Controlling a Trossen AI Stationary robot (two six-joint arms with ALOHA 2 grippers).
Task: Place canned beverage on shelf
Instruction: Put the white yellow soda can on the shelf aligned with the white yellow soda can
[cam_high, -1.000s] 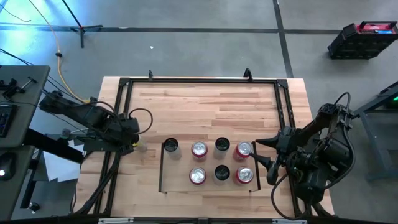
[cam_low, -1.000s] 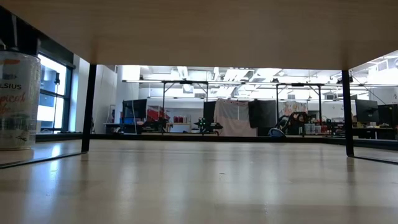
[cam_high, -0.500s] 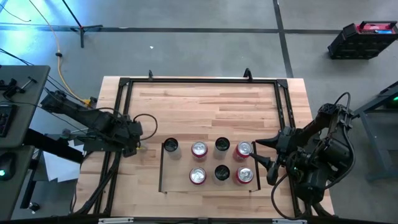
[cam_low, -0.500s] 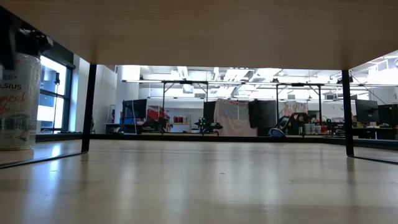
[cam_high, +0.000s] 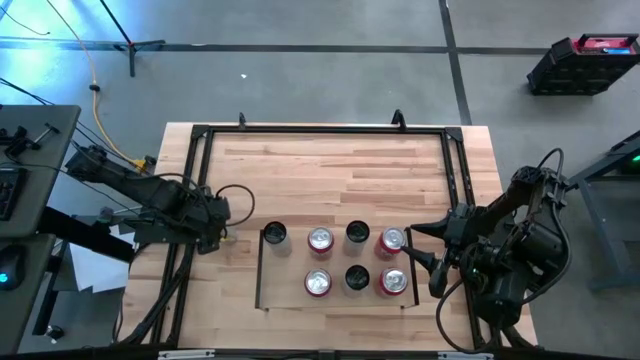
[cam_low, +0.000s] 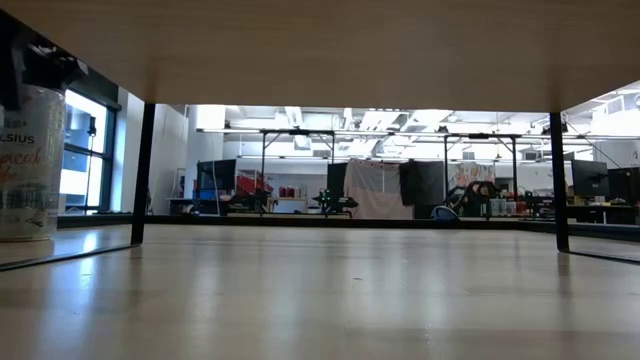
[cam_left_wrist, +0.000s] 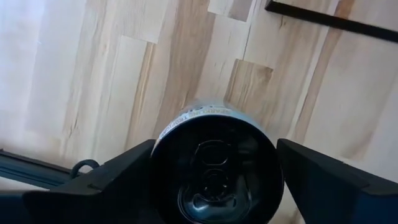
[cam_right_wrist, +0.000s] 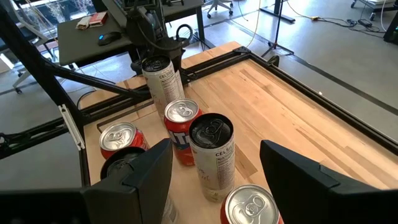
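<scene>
At the shelf's far-left corner: white Celsius can standing upright on the panel, dark lid up. Left gripper sits just left of it, over the surface by the black frame tube. Left wrist view has the top of another can, on the table left of the shelf, between both fingers, jaws open around it, not clamped. Low view shows that other can on the table upright at far left, dark gripper part near its top.

Seven cans on the shelf in two rows: far row dark-lid can, red can, dark-lid can, red can; near row red can, dark-lid can, red can.

Right gripper waits at the shelf's right end beside the two rightmost red cans, jaws open, holding nothing; right wrist view shows its fingers apart with cans beyond them.
</scene>
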